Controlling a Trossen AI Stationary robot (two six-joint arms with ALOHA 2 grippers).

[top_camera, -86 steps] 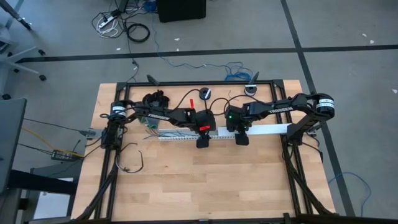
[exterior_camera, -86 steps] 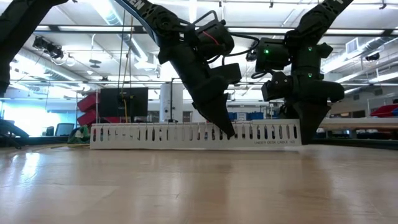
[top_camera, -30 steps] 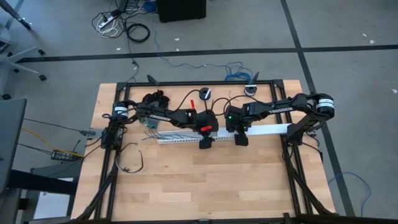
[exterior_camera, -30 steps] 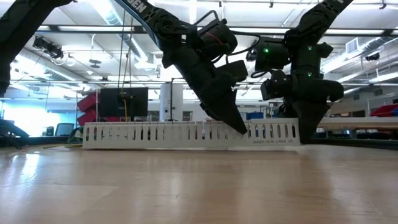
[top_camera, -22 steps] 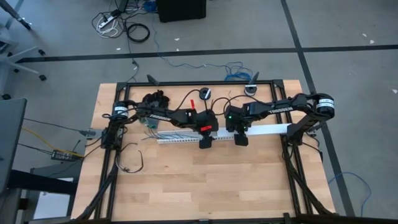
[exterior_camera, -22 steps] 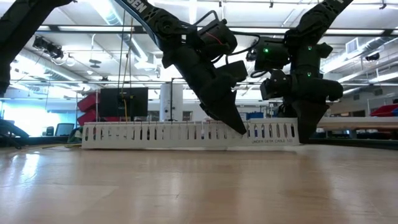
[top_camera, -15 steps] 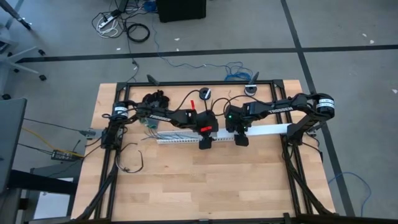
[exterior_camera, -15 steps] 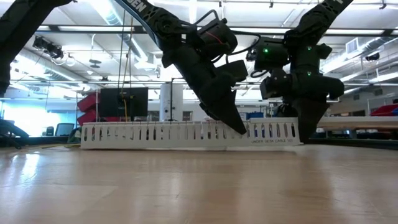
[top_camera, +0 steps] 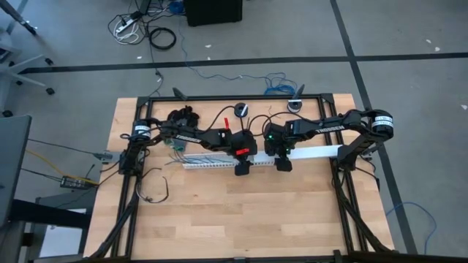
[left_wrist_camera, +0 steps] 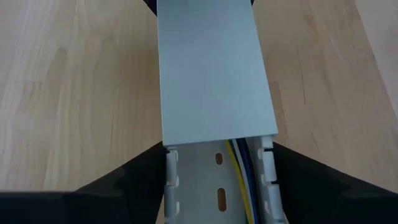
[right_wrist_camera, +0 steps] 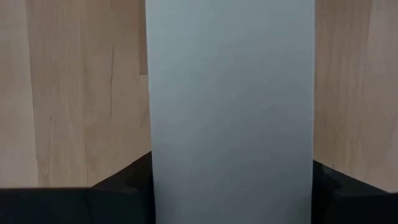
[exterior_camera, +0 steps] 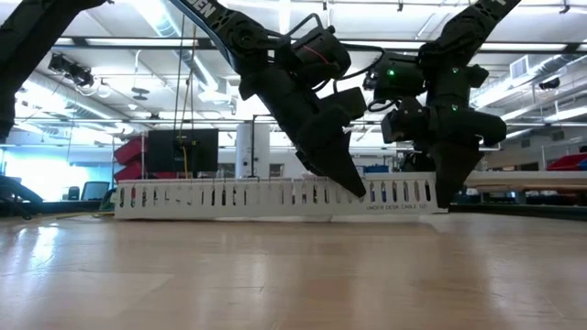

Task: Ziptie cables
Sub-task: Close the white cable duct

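Note:
A long white slotted duct (top_camera: 208, 162) lies across the table's middle, and a plain white cover (top_camera: 314, 153) closes its right part. The cables (left_wrist_camera: 239, 183), thin yellow, blue and dark wires, run inside the duct's open channel and leave its left end toward a small green module (top_camera: 175, 147). My left gripper (top_camera: 241, 166) straddles the duct just left of the cover's edge (left_wrist_camera: 217, 138), shut on it. My right gripper (top_camera: 284, 164) straddles the covered part (right_wrist_camera: 230, 106), shut on it. In the low view the duct (exterior_camera: 229, 197) rests on the table on its underside. My left gripper pinches the duct's two slotted side walls (left_wrist_camera: 170, 180) between its fingers (left_wrist_camera: 134, 186), right at the cover's edge. The fingers slant down from above and lie across the duct. My right gripper pinches the covered duct by its two long sides (right_wrist_camera: 150, 180), one finger (right_wrist_camera: 127, 177) on each side. The fingers come steeply from above and lie across the duct.
A loose black cord (top_camera: 155, 191) lies on the wood at the near left. Black frame rails (top_camera: 344, 204) run along the table's sides. Small fixtures (top_camera: 241, 109) (top_camera: 295, 104) and a black clump (top_camera: 183, 115) stand at the far edge. Bare wood (top_camera: 248, 212) lies near the front.
The duct has slid a little toward the table's left edge: in the low view its left end stands farther left than a second ago. My right gripper has tipped slightly. Both arms have otherwise kept their places.

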